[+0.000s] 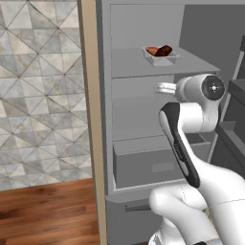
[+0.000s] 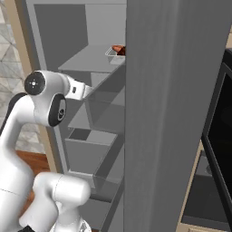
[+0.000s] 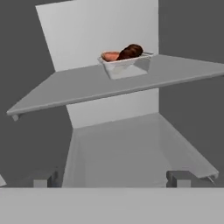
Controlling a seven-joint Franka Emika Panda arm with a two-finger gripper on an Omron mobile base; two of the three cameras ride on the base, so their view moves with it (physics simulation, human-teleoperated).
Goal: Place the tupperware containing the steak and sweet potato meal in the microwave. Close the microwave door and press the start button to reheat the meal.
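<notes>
Fetch step: claw [image 3: 112,178] spread, empty, below shelf [image 3: 78,85]; next rise, reach tupperware [image 3: 125,64], clamp rim

The white arm [image 1: 191,143] rises from the lower right of the left base view, elbow bent, wrist level. In the hand view the gripper [image 3: 111,178] sits bottom centre, fingertips [image 3: 179,178] spread wide apart, holding nothing.

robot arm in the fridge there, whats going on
The white arm is reaching into an open grey cabinet of shelves, with its gripper open and empty below the upper shelf. The tupperware sits on that shelf, untouched, holding the steak and the sweet potato. Nothing has been picked up yet, so the meal is not yet on its way to the microwave.
</notes>
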